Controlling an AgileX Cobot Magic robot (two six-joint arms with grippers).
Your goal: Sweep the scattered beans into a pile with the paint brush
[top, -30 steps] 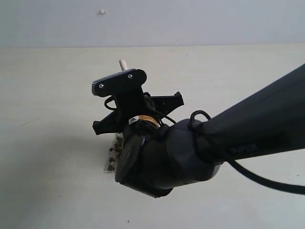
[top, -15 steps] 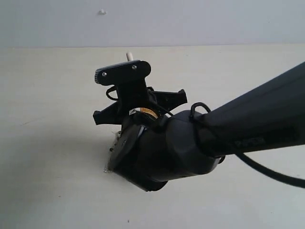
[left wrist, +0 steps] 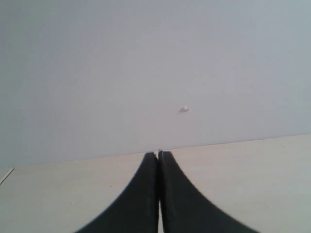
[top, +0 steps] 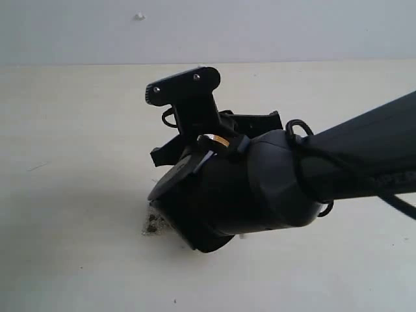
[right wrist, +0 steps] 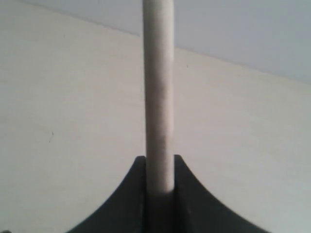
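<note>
Clamping the paint brush (right wrist: 159, 97), right gripper (right wrist: 159, 167) has open table (right wrist: 58, 121) around; left gripper (left wrist: 158, 158) closed.

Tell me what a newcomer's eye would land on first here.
The bulky black right arm fills the middle of the exterior view, with only a small patch of the beans showing at its lower left edge. In the right wrist view, the right hand is shut on the pale handle of the paint brush. The left hand is shut and empty.
</note>
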